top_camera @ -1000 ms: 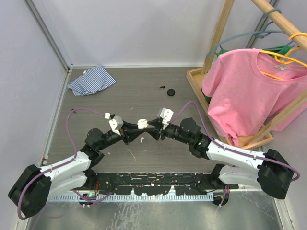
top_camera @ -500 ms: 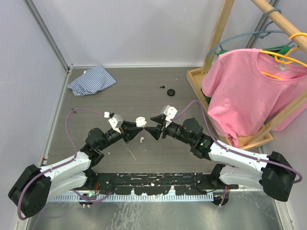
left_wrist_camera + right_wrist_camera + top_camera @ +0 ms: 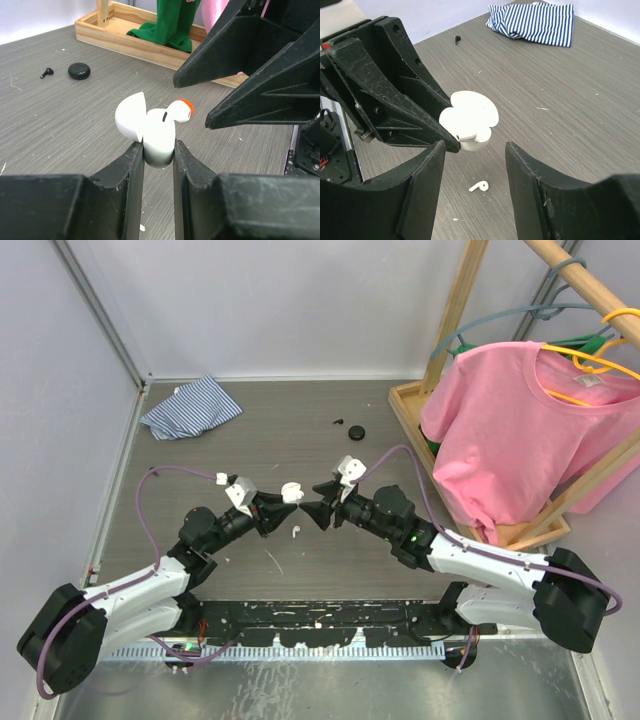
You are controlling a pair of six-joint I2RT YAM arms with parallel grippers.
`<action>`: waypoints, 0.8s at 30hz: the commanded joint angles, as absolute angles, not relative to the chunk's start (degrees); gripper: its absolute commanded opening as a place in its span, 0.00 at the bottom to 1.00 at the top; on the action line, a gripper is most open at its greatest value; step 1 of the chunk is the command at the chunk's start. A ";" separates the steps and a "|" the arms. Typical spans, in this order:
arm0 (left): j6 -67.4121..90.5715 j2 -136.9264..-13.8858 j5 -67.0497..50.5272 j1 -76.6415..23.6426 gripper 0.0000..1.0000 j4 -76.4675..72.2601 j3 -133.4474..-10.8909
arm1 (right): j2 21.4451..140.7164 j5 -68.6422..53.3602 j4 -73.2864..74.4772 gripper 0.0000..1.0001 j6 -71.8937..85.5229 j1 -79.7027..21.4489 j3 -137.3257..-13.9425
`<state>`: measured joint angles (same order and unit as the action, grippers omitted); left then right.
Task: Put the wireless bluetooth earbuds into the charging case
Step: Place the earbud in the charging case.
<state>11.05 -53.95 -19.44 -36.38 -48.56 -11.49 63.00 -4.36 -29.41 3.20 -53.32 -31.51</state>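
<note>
My left gripper (image 3: 288, 504) (image 3: 158, 150) is shut on a white charging case (image 3: 292, 493) (image 3: 156, 140) (image 3: 470, 117) with its lid open, held well above the table. A white earbud with a red tip (image 3: 179, 109) sits partly in the case. My right gripper (image 3: 312, 502) (image 3: 476, 146) is open and empty, its jaws facing the case from the right, close but apart from it. A second white earbud (image 3: 296, 532) (image 3: 479, 186) lies on the table below the case. A black round case (image 3: 356, 432) (image 3: 79, 70) and a black earbud (image 3: 340, 422) (image 3: 47, 73) lie further back.
A striped cloth (image 3: 190, 408) (image 3: 532, 22) lies at the back left. A wooden rack base (image 3: 415, 430) (image 3: 150, 45) with a pink shirt (image 3: 520, 430) on a hanger stands at the right, with green fabric (image 3: 172, 25) in it. Grey walls close the back and left.
My right gripper has opened wider beside the case. My left gripper still holds the case, shifted slightly.
</note>
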 commanded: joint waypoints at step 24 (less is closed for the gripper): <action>9.84 -51.68 -21.85 -36.38 0.00 -52.77 -12.22 | 64.76 2.19 -37.22 0.44 6.85 -53.70 -32.42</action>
